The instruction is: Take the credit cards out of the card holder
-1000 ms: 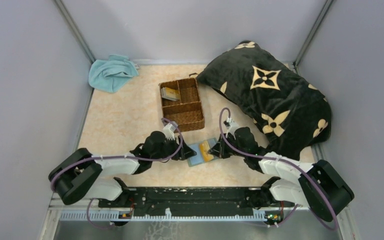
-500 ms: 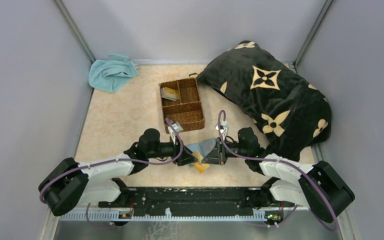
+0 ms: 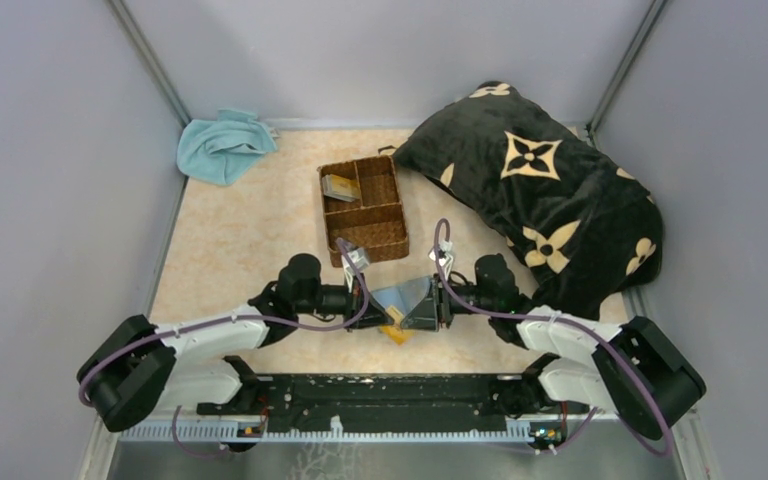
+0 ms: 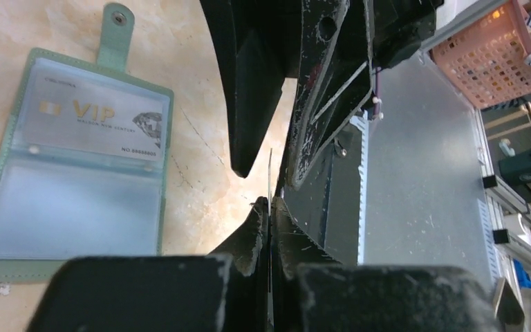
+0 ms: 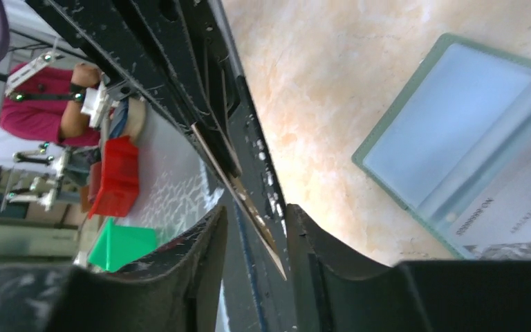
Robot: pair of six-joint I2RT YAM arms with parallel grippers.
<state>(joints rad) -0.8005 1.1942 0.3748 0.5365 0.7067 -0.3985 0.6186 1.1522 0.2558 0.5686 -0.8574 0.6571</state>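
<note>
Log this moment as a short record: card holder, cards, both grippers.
card holder: lying open on the table, lower pocket looks empty
VIP card: silver, in the pocket by the snap tab
tan-gold card: out of the holder, held between the two grippers
left gripper: shut on the tan-gold card
right gripper: open, fingers either side of that card
wicker basket: behind the grippers, untouched

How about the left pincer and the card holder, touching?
Apart. Left wrist view shows bare table between the left pincer and the open card holder.
</note>
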